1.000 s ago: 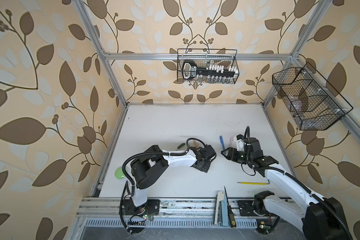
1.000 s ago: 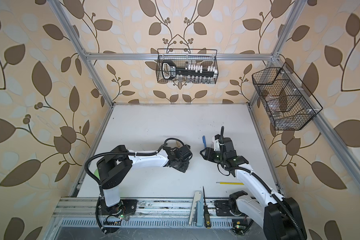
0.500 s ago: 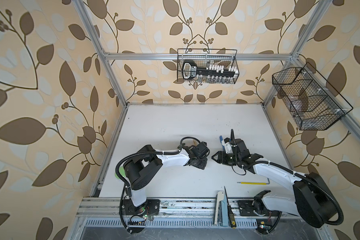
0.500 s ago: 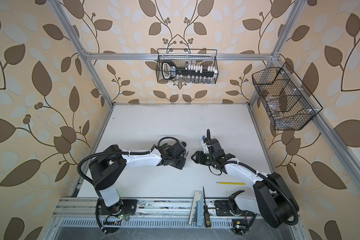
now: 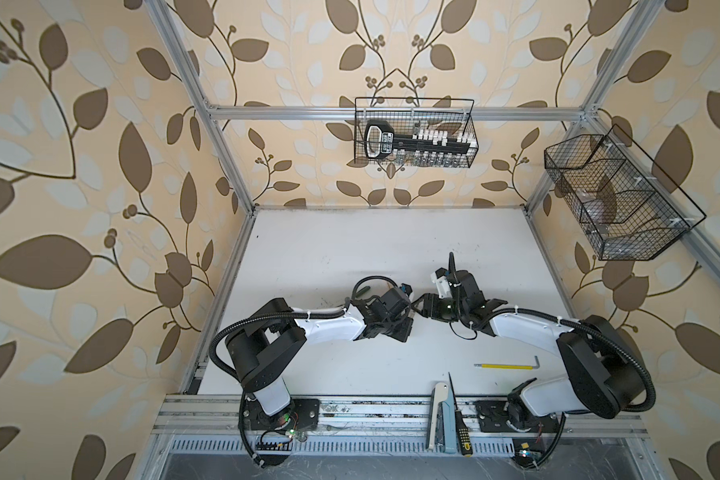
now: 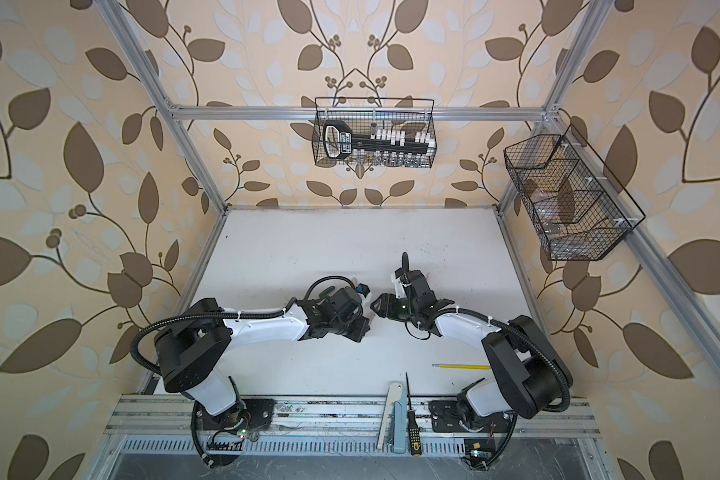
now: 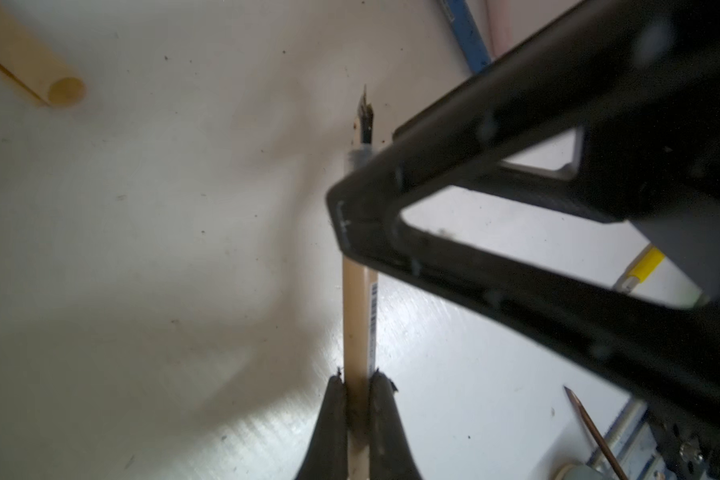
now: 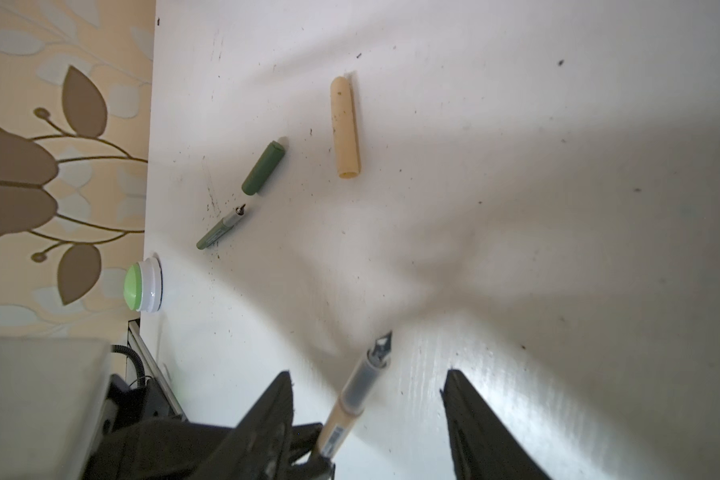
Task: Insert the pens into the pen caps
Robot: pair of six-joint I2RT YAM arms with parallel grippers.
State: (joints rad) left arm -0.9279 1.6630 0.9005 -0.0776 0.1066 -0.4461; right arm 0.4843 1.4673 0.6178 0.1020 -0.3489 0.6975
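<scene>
Now right hand (image 8: 366, 374) swung inward, spread empty round nib of tan pen (image 7: 356, 316); left hand (image 7: 358, 399) clenched on barrel. Handover likely; tan cap (image 8: 344, 129) uncollected on desk (image 8: 516, 166).

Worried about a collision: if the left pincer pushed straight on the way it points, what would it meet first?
Probably the right pincer, whose finger crosses the tan pen just ahead of the left pincer; depth is unclear.

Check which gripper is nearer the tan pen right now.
Left. The left gripper is shut on the tan pen. The right gripper is open and straddles the pen's nib end without touching it.
</scene>
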